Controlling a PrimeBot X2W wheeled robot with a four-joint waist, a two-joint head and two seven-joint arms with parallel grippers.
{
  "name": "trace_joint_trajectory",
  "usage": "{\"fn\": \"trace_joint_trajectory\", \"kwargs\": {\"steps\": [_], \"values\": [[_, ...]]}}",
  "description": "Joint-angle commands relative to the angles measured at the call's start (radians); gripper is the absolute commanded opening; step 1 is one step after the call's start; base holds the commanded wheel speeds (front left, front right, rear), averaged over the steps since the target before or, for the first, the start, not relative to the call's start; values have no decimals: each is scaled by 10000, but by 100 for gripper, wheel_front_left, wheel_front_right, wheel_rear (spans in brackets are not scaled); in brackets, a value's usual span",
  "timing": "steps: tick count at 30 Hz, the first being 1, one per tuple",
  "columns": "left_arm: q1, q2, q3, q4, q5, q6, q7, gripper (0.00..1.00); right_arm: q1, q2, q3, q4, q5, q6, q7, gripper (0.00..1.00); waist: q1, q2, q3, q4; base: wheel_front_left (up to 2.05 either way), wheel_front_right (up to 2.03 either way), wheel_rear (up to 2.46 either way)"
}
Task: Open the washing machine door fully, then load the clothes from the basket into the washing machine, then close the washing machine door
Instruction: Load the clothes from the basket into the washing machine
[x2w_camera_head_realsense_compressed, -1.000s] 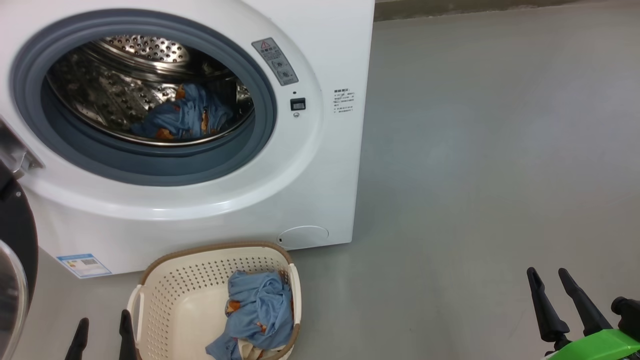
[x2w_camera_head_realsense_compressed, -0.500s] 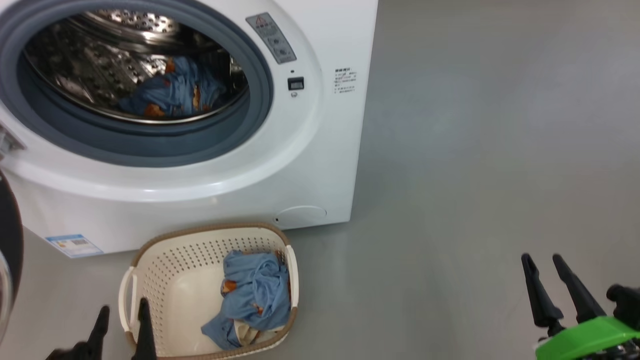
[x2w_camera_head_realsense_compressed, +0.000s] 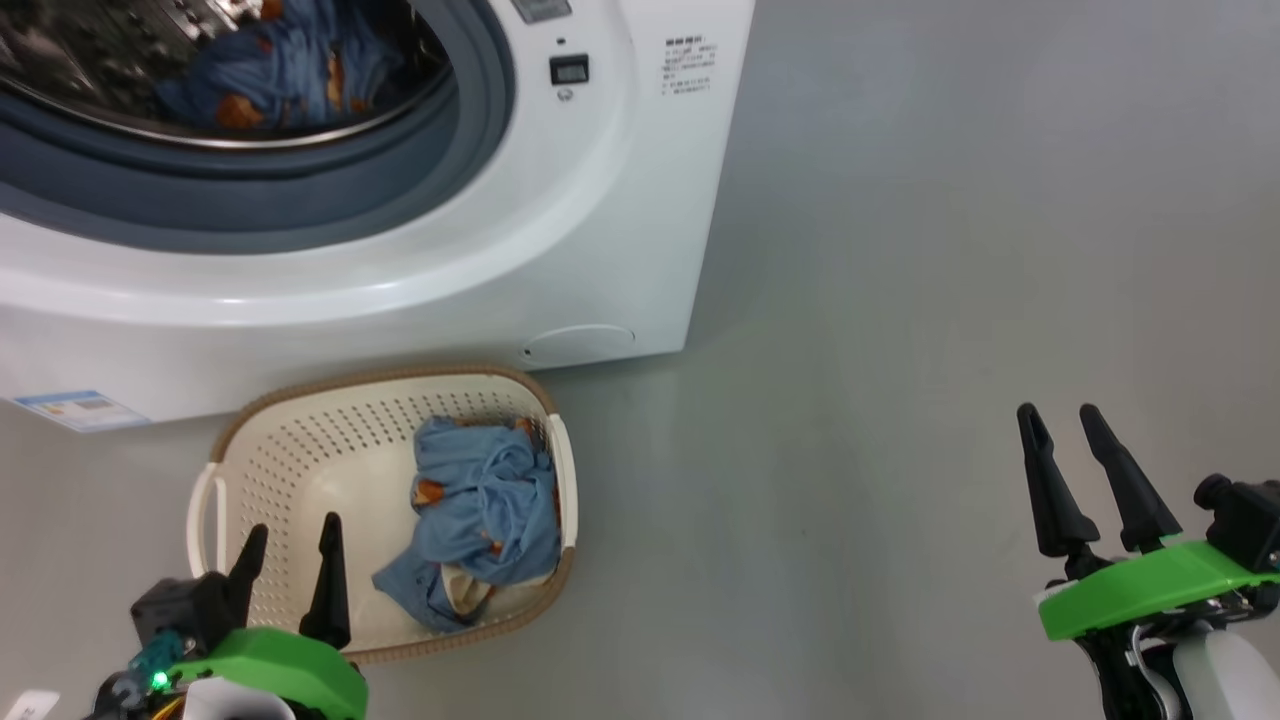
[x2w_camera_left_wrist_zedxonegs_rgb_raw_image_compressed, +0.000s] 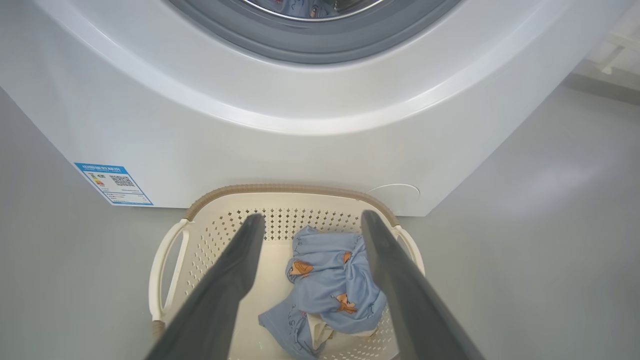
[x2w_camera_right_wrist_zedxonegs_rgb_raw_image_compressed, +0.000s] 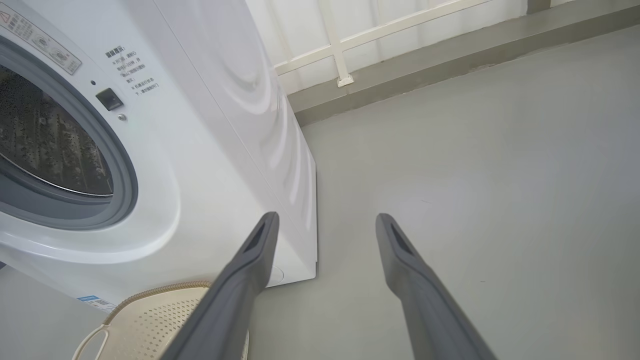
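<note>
The white washing machine (x2w_camera_head_realsense_compressed: 560, 220) stands with its mouth uncovered; its door is out of view. Blue bear-print clothes (x2w_camera_head_realsense_compressed: 270, 70) lie in the steel drum. On the floor before it sits the cream basket (x2w_camera_head_realsense_compressed: 300, 440) with more blue clothes (x2w_camera_head_realsense_compressed: 480, 510) bunched at its right side over a bit of cream cloth. My left gripper (x2w_camera_head_realsense_compressed: 290, 535) hangs open over the basket's near left part, with nothing between its fingers (x2w_camera_left_wrist_zedxonegs_rgb_raw_image_compressed: 235, 265). The clothes (x2w_camera_left_wrist_zedxonegs_rgb_raw_image_compressed: 330, 280) lie just beyond those fingers in the left wrist view. My right gripper (x2w_camera_head_realsense_compressed: 1058, 418) stands open over bare floor far to the right.
Grey floor (x2w_camera_head_realsense_compressed: 950, 250) stretches to the right of the machine. A white railing (x2w_camera_right_wrist_zedxonegs_rgb_raw_image_compressed: 340, 45) and a low kerb run behind it. A blue label (x2w_camera_left_wrist_zedxonegs_rgb_raw_image_compressed: 112, 182) sits low on the machine's front, left of the basket (x2w_camera_left_wrist_zedxonegs_rgb_raw_image_compressed: 300, 200).
The head view has tilted down, so machine and basket slid up the picture. Both grippers now reach further into view, the left one over the basket.
</note>
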Motion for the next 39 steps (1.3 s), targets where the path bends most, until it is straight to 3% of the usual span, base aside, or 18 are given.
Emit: {"fn": "trace_joint_trajectory", "kwargs": {"steps": [1, 22, 39], "values": [[-321, 277, 203, 11, -78, -24, -63, 100, -170, -47, 262, -245, -85, 23, -76, 100, 0, 0, 515, -203, 0, 0, 0], [-3568, 1413, -2624, 3467, -1201, -24, -63, 100, -1488, 462, 342, -523, -151, 23, -76, 100, 0, 0, 3243, -1154, 0, 0, 0], [-5983, 2065, -5715, 5550, -3280, -25, -22, 100, -2525, 599, 737, -704, -201, 23, -76, 100, 0, 0, 4983, -1392, 0, 0, 0]]}}
